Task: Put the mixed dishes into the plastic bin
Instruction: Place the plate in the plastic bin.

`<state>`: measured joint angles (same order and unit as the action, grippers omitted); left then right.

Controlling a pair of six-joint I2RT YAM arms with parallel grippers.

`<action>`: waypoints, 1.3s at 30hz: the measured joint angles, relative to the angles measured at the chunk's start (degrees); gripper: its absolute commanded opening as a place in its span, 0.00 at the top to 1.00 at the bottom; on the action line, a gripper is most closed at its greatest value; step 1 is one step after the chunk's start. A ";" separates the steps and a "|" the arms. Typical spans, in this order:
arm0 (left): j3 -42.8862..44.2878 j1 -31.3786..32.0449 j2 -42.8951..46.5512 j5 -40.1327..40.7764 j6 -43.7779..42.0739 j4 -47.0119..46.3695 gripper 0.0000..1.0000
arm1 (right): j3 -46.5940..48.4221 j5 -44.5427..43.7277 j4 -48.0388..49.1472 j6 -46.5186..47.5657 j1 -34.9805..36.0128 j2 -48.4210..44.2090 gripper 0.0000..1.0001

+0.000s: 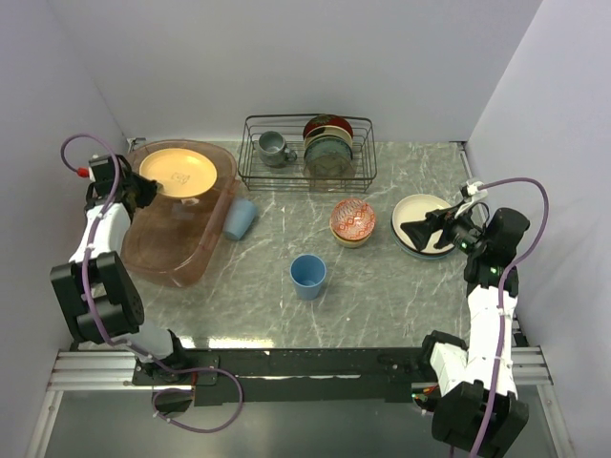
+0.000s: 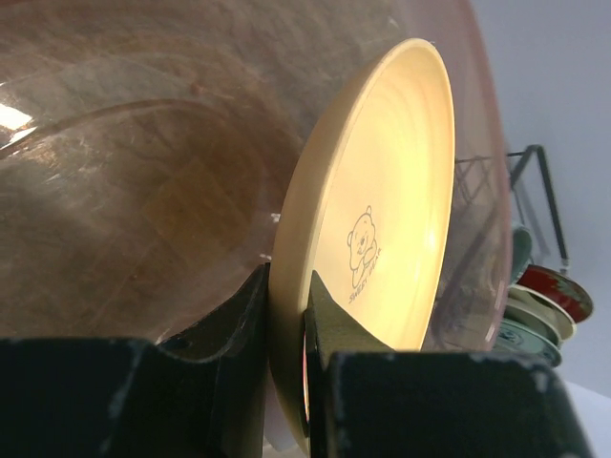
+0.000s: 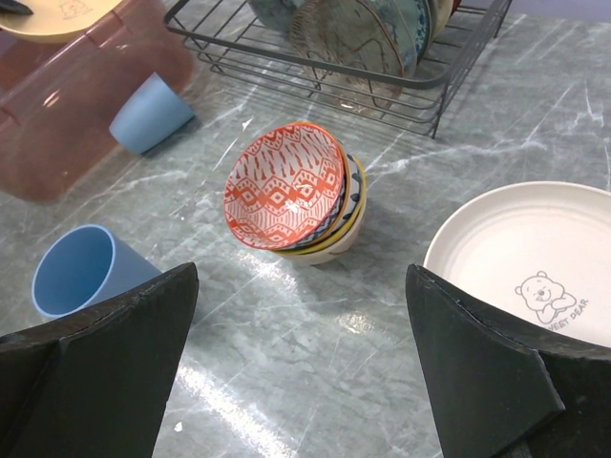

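My left hand [image 2: 286, 315] is clamped on the rim of the orange-yellow plate [image 2: 382, 191], a smooth round plate with a small bear drawn on its face. It holds the plate over the far end of the plastic bin [image 1: 181, 260], whose pinkish wall lets the light through. My right hand [image 1: 410, 234] has its fingers wide apart and holds nothing, high over the white plate [image 3: 535, 248] on the bench [image 1: 382, 286], facing the red-patterned bowl [image 3: 284, 186], which sits tilted on top of other bowls.
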<state>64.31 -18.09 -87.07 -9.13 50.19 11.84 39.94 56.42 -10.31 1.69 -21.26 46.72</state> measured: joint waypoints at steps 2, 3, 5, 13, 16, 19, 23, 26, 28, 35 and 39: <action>0.04 0.00 -1.11 0.07 -0.17 0.00 0.99 | 0.00 -0.26 -0.02 0.31 0.00 0.20 0.03; 0.09 0.00 -1.77 0.13 -0.24 0.00 0.99 | 0.00 -0.39 -0.02 0.42 0.00 0.31 0.03; 0.37 0.00 -3.61 0.26 -0.63 -0.02 0.99 | 0.00 -0.61 -0.02 0.76 0.00 0.66 0.03; 1.64 0.00 -7.41 0.42 -1.42 0.07 0.97 | 0.00 -1.36 -0.17 1.07 0.00 1.57 0.03; 2.58 -0.07 -8.59 0.42 -1.46 0.11 0.96 | 0.00 -1.51 -0.22 1.18 0.00 1.57 0.03; 3.06 -0.11 -9.49 0.46 -1.46 0.00 0.94 | 0.00 -1.62 -0.22 1.18 0.00 1.60 0.03; 3.13 -0.11 -10.80 0.48 -1.46 0.02 0.93 | 0.00 -1.81 -0.22 1.18 0.00 1.77 0.03; 3.13 -0.11 -11.89 0.48 -1.46 0.04 0.89 | 0.00 -1.97 -0.24 1.18 0.00 1.90 0.03; 3.13 -0.11 -12.39 0.50 -1.46 0.04 0.81 | 0.00 -2.01 -0.24 1.18 0.00 1.90 0.03; 3.21 -0.11 -13.31 0.22 -1.46 -0.07 0.46 | 0.00 -2.03 -0.26 1.18 0.00 1.90 0.03; 3.65 -0.11 -13.31 -0.22 -1.75 0.02 0.23 | 0.00 -2.21 -0.26 1.20 0.00 1.90 0.03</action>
<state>67.96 -18.20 -100.38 -9.34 48.45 11.86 39.94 54.22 -10.57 2.90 -21.26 48.62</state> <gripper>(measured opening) 0.631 0.969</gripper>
